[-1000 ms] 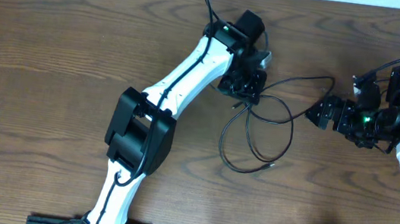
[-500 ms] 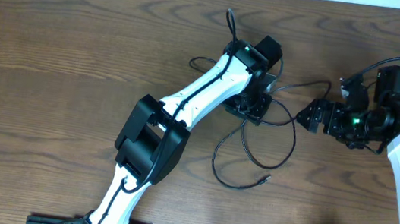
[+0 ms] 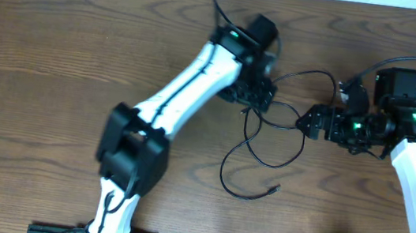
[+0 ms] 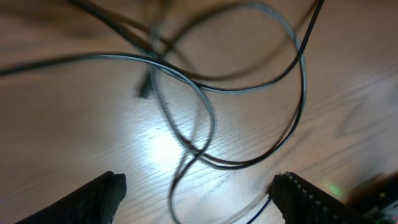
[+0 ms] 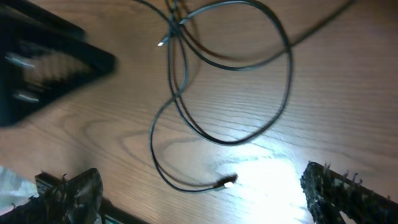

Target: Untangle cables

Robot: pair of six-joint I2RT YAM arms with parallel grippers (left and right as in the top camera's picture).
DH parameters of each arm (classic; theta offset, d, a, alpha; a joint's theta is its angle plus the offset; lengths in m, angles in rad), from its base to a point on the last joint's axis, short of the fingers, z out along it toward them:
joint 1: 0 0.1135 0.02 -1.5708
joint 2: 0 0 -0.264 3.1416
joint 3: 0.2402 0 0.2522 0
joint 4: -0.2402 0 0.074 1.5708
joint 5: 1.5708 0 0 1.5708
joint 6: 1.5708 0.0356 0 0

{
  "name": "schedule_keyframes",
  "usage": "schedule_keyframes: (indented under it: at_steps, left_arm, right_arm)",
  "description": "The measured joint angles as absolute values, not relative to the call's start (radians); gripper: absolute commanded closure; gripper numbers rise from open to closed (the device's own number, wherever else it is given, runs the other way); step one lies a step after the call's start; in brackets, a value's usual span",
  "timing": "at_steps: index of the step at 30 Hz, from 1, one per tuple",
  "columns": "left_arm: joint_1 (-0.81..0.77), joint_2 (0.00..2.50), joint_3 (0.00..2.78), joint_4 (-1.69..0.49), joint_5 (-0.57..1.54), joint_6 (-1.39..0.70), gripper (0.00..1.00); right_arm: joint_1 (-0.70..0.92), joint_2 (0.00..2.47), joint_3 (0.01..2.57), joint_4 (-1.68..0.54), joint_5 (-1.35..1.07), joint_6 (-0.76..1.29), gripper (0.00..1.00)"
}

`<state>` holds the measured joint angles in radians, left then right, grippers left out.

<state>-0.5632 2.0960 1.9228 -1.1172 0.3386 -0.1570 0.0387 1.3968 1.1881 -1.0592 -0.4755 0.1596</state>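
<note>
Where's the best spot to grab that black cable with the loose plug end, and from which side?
Grip the black cable just behind its free plug end: there one strand lies flat on the table, clear of the crossings farther up. Come straight down with the open right hand, which looks nearer, closing across the cord.

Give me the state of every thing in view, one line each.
Black cables: tangled in crossing loops, lying loose on the table, not gripped.
Left pincer: open, over the loops, holding nothing.
Right pincer: open, empty, facing the loops.
</note>
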Motion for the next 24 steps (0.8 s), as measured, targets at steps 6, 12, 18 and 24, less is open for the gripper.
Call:
schedule_keyframes:
  at_steps: [6,12,18,24]
  left_arm:
    - [-0.423,2.021,1.924,-1.131,0.333,-0.157,0.19]
    - [-0.291,2.023,1.924,-1.195,0.33,-0.157,0.19]
    - [-0.209,2.023,1.924,-1.25,0.327,-0.157,0.18]
    - [-0.163,2.023,1.924,-1.255,0.326,-0.157,0.18]
  right_arm:
    - [0.139,1.397,1.188,-0.987,-0.475,0.209,0.03]
    - [0.272,1.399,1.188,-0.857,-0.423,0.238,0.1]
    - [0.381,1.466,1.202,-0.798,-0.322,0.272,0.05]
    - [0.448,1.649,1.32,-0.796,-0.223,0.282,0.02]
